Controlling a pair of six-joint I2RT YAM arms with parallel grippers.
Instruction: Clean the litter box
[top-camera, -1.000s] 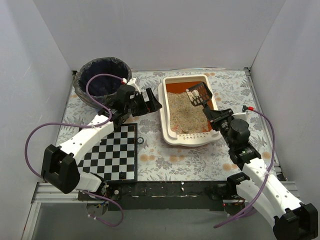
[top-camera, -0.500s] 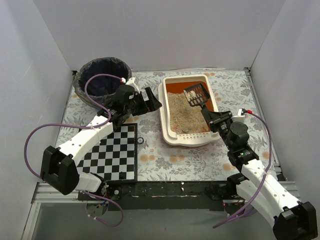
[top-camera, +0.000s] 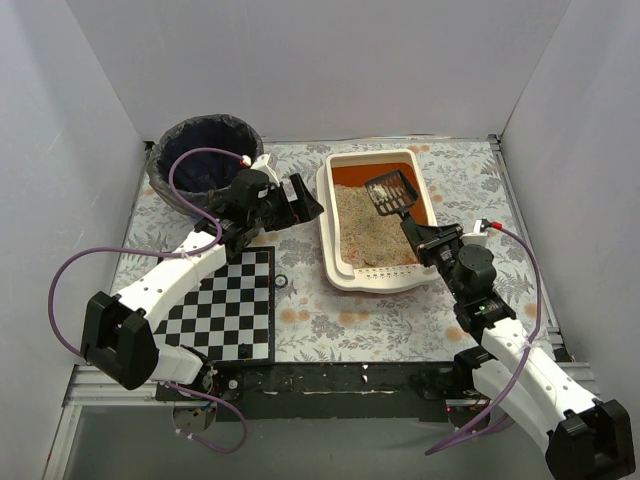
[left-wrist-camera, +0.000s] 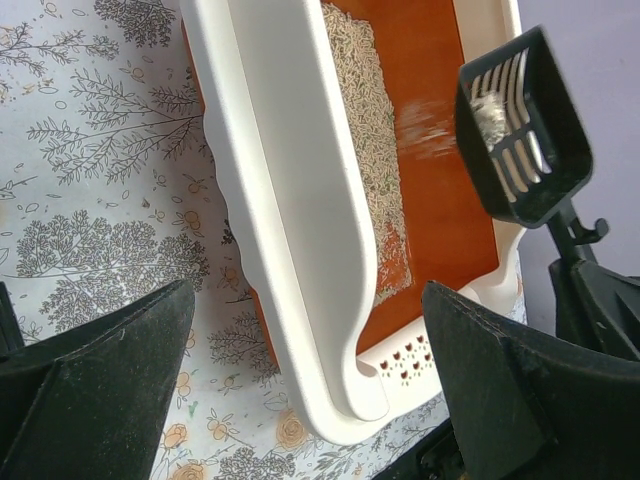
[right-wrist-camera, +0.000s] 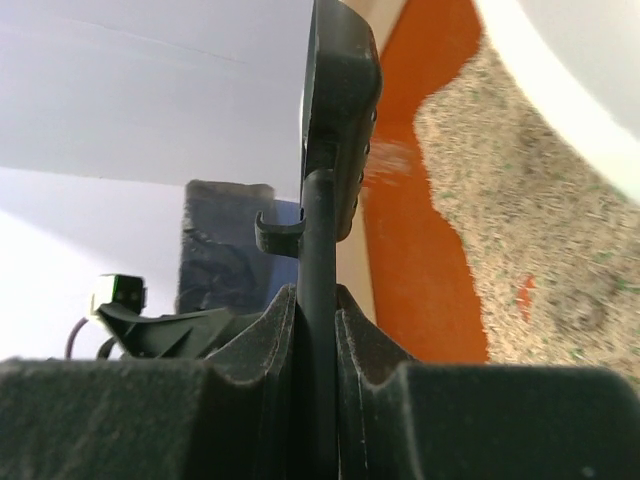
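The shallow cream-white plastic litter box (top-camera: 326, 215) with rounded corners sits on the floral-patterned desk (top-camera: 330, 322), right of centre, with its slotted ledge toward the arms. Beige granular litter (top-camera: 365, 232) fills the near and middle part. At the far end the orange inner floor (top-camera: 352, 176) lies bare.

The right claw (top-camera: 421, 238) is clamped on the handle of a black slotted plastic scoop (top-camera: 392, 193). In the right wrist view its 2 fingers (right-wrist-camera: 275, 330) press against the thin handle from both sides. The scoop is held in the air over the far half of the box, above where the litter meets the bare orange. In the left wrist view a small pale clump lies in the scoop's bowl (left-wrist-camera: 525, 130). A blurred pale streak of grains shows just beside it, over the orange floor (left-wrist-camera: 440, 200).

The left claw (top-camera: 300, 200) hovers over the desk just beside the box's left rim (left-wrist-camera: 290, 200), not touching it, with its jaws spread wide apart.

A round dark grey bin lined with a dark bag (top-camera: 158, 165) stands at the far left corner, well apart from the box. A black-and-white checkered mat (top-camera: 230, 305) lies on the desk under the left arm.
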